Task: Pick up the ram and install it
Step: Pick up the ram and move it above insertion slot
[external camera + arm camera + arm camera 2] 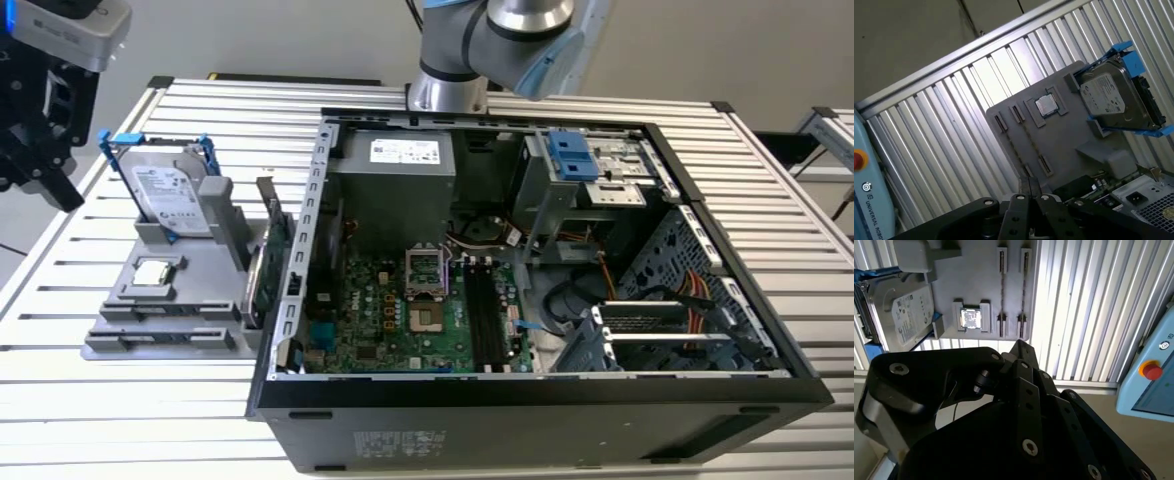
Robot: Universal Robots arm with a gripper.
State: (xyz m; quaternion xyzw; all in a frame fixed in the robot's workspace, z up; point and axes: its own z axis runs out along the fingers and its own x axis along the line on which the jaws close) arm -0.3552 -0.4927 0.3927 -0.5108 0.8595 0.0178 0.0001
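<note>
The ram is in the parts holder. My black gripper hangs high at the exterior view's left, above the table edge beside the grey parts holder. In both wrist views its fingertips meet in a point with nothing between them, so it is shut and holds nothing. Below them the holder shows two narrow slots. The open computer case lies on the table, and long black memory slots run along its green motherboard. No stick sits in them.
A silver hard drive in a blue frame and a small square processor sit on the holder. A green expansion card stands between the holder and the case. The arm's base stands behind the case. A pale blue pendant with a red button lies off the table.
</note>
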